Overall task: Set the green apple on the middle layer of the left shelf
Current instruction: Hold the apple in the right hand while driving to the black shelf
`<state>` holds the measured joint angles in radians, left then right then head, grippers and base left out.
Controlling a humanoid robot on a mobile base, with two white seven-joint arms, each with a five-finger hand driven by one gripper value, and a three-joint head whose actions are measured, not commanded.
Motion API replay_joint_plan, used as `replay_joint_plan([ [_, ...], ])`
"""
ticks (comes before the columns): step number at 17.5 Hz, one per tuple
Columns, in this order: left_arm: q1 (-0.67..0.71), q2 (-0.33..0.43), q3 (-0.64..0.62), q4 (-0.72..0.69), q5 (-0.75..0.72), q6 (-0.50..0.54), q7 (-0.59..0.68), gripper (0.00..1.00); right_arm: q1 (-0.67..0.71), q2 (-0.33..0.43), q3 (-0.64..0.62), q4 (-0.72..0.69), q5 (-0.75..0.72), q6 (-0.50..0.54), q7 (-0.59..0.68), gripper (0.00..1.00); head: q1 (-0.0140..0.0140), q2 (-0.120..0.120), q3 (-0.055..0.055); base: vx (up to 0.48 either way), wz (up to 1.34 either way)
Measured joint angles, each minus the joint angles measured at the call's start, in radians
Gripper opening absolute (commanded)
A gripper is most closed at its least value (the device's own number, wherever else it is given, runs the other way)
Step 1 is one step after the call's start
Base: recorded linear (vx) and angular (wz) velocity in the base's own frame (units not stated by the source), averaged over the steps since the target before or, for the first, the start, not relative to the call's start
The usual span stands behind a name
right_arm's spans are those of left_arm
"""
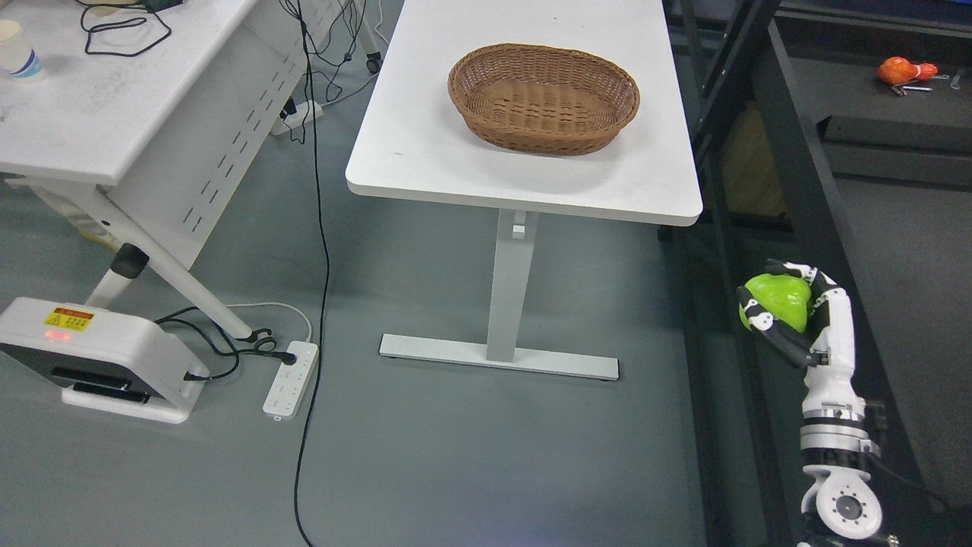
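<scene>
My right hand [790, 304] rises from the lower right, its white and black fingers [759, 315] curled around a bright green apple [778, 300]. Hand and apple hang low beside the black frame of a shelf unit [797, 182] on the right, below table height. A grey shelf surface [896, 99] shows at the upper right behind the frame. My left arm does not appear in the picture.
A white table [425, 152] carries an empty wicker basket [543, 97]. An orange object [904, 71] lies on the upper right shelf surface. At left stand a second white table [99, 121], a white device [99, 357], a power strip [291, 378] and black cables [319, 251] on the grey floor.
</scene>
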<state>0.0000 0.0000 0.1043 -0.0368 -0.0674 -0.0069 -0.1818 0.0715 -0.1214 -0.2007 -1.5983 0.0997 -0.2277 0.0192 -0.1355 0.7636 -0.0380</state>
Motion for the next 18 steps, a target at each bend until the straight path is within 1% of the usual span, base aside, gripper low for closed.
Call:
replay_joint_plan([
  [14, 0.0, 0.0, 0.0, 0.0, 0.0, 0.0, 0.0, 1.0, -0.001, -0.001, 0.003, 0.0, 0.0, 0.004, 0.008, 0.0, 0.0, 0.0, 0.0, -0.217, -0.05],
  [18, 0.0, 0.0, 0.0, 0.0, 0.0, 0.0, 0.0, 1.0, 0.008, -0.001, 0.018, 0.0, -0.001, -0.016, 0.028, 0.0, 0.0, 0.0, 0.0, -0.19, -0.01],
])
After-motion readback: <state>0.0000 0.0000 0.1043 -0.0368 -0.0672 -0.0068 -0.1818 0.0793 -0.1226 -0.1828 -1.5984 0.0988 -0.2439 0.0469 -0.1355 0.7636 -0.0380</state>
